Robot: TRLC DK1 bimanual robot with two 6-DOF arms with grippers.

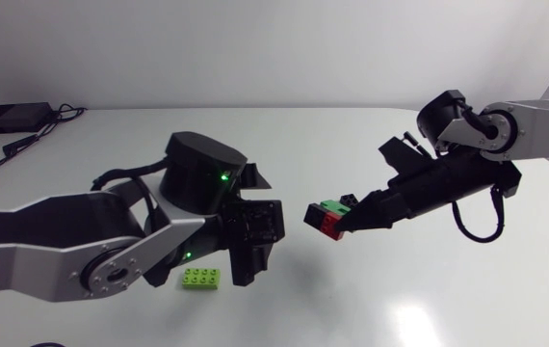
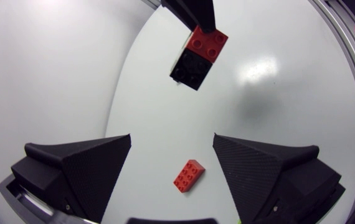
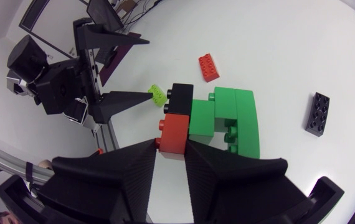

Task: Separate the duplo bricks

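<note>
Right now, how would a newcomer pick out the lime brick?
Find the left arm over the white table. Near its pincer, a lime brick lies flat on the tabletop. Only it is yellow-green; the other loose ones are a red brick and a black brick.

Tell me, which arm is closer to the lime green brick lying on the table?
Left. The left arm has its open jaws close by the lime green brick; the right arm holds a brick stack farther away.

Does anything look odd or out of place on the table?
Nothing stands out. The right gripper holds the joined bricks above the table; the left gripper is open, and the loose red brick lies flat.
</note>
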